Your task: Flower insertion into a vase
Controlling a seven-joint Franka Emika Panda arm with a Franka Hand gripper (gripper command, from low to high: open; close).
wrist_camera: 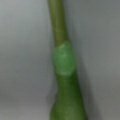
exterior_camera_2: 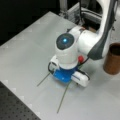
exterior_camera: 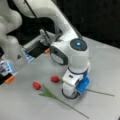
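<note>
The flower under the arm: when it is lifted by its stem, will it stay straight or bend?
It will probably droop somewhat: the flower has a long thin stem with a red bud at one end. It is likely light, lying flat on the table. The tool is down over the stem; the wrist view shows the stem very close.

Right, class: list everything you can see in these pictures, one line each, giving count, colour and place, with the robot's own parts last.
Flowers: two, red heads on green stems, lying flat on the table; one toward a front view's bottom left, the other with its stem running under the arm's wrist.
Stem close-up: one, green, fills the wrist view over the grey surface.
Vase: one, brown, upright at a front view's right edge, no flower in it.
Table: one, grey, under everything.
Robot arm: one, white with a blue light, bent down over the second flower's stem.
Gripper: one, low at the table over that stem, its fingers hidden.
</note>
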